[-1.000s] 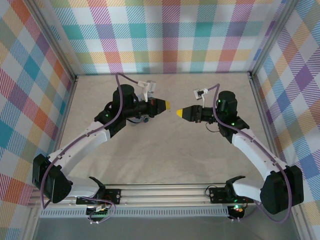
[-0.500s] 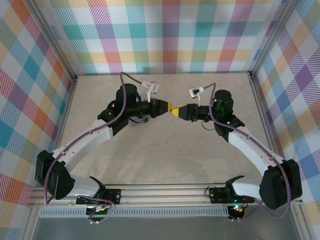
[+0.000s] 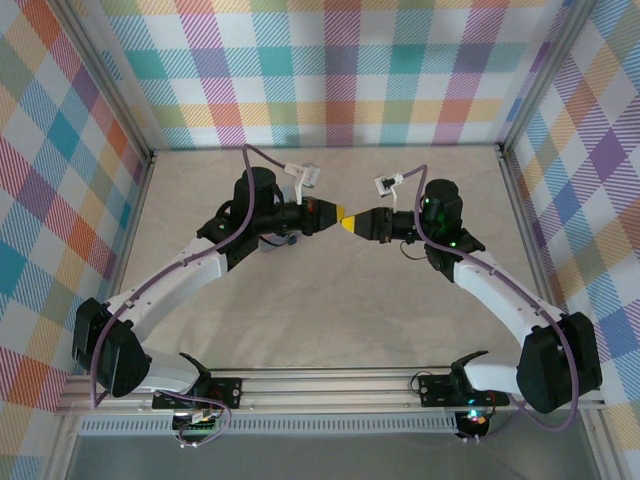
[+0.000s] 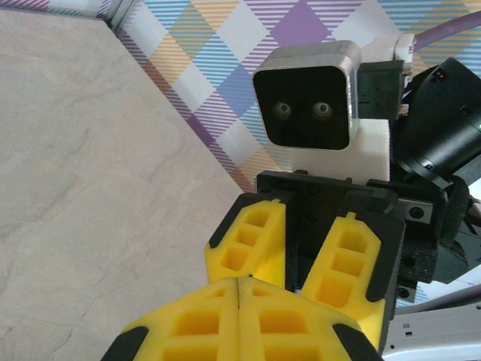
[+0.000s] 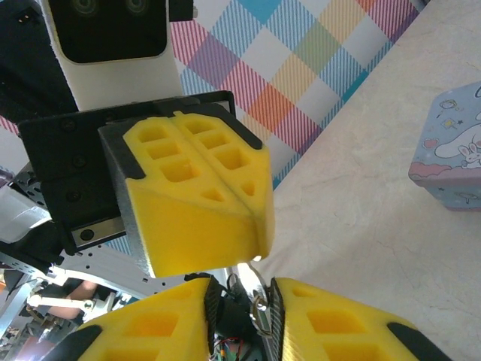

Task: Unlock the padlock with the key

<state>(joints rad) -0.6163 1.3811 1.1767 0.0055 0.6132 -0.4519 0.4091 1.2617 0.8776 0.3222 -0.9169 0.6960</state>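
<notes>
Left hand [image 5: 252,214]: yellow moulded wedge fingers with square pockets, black rubber edging; pressed flat together along a straight seam; cannot tell whether anything is pinched there.
Right hand [image 5: 239,312]: same yellow pocketed fingers [image 5: 338,323]; parted by a narrow gap, black-edged pads facing each other.
Meeting point: tips of both hands almost touching, nose to nose above mid-worktop, left hand's tip just over the right hand's gap.
Task item: thin greyish metal piece [image 5: 259,302], looped at the top, standing in the right hand's gap just under the left hand's tip; key or padlock shackle, cannot tell which.
Tin [image 5: 451,150]: light blue, rectangular with rounded corners, white cartoon figure on the lid; flat on the worktop, well apart from the hands.
Worktop [image 4: 90,188]: pale beige, matt, faintly veined like stone.
Walls [image 3: 330,70]: pastel plaid print, smooth panels in metal framing.
</notes>
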